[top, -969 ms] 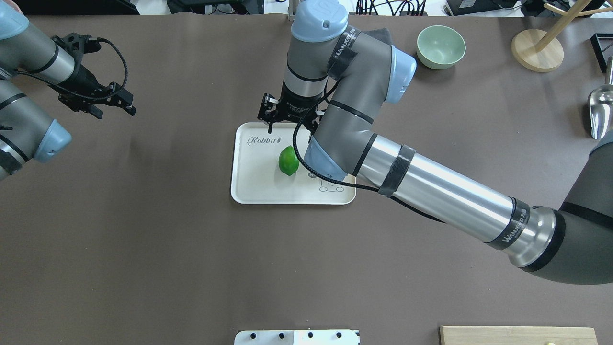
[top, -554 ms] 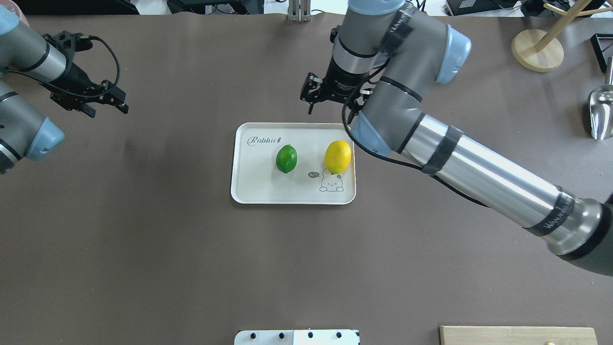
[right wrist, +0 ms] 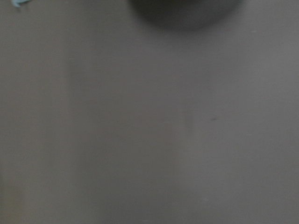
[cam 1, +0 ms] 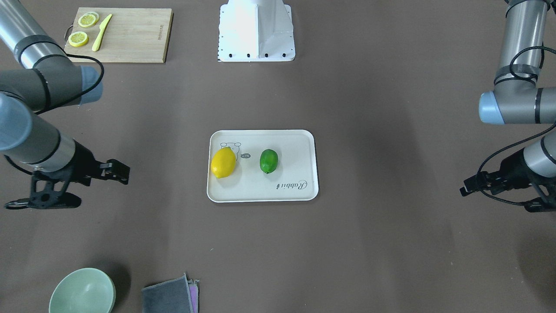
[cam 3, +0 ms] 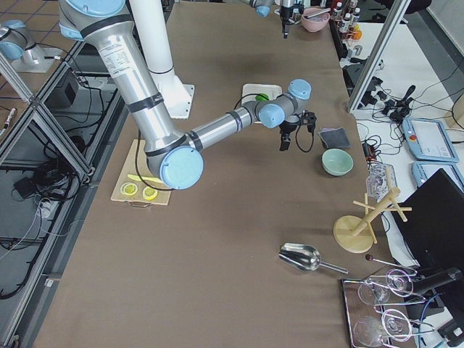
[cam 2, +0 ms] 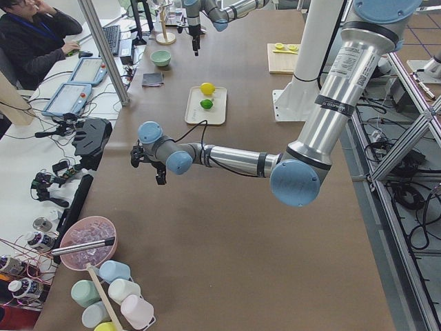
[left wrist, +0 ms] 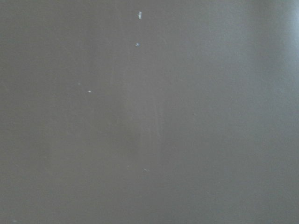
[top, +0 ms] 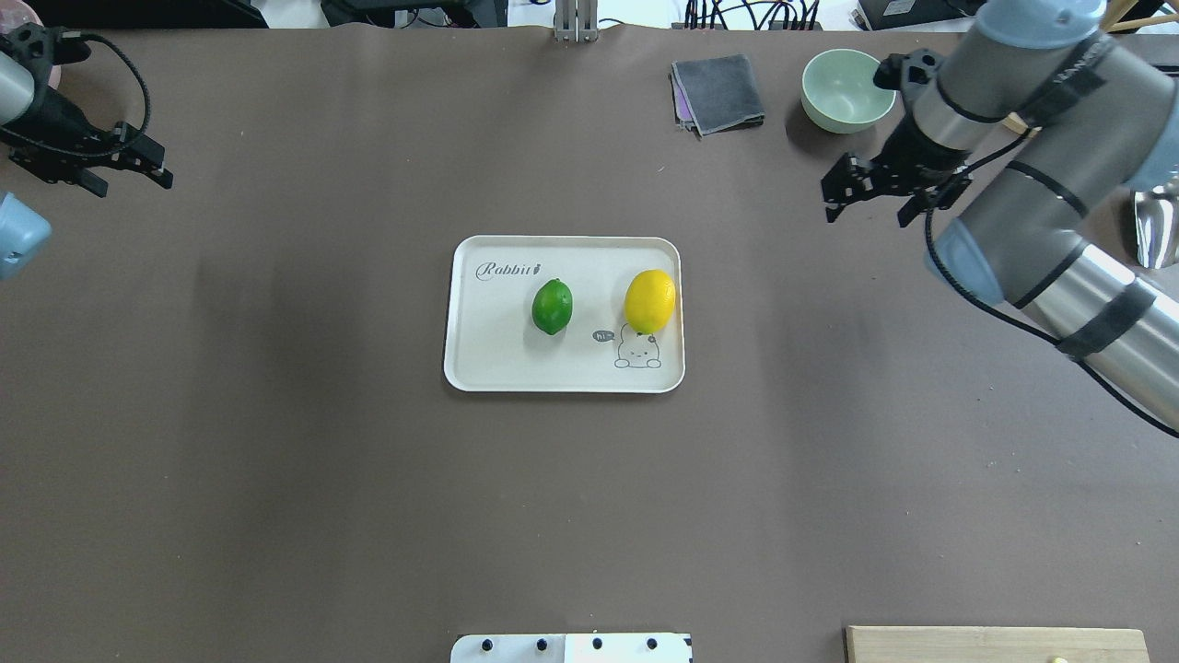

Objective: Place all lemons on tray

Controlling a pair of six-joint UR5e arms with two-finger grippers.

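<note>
The cream tray (top: 497, 368) lies at the table's middle; it also shows in the front-facing view (cam 1: 260, 193). The yellow lemon (top: 649, 301) (cam 1: 223, 162) rests on the tray beside the cartoon drawing. The green lemon (top: 552, 306) (cam 1: 269, 161) rests near the tray's centre. My right gripper (top: 866, 219) (cam 1: 103, 189) is open and empty, far right of the tray near the bowl. My left gripper (top: 132, 184) (cam 1: 495, 199) is open and empty at the far left. Both wrist views show only bare table.
A green bowl (top: 847, 89) and a folded grey cloth (top: 718, 92) sit at the back. A wooden stand (top: 1032, 97) and a metal scoop (top: 1156, 221) are at the right. A cutting board (cam 1: 117, 34) holds lemon slices and a knife.
My right arm has pulled off the tray, back and to the right, leaving the yellow lemon lying there. My left gripper has moved further left. Both lemons lie still.
</note>
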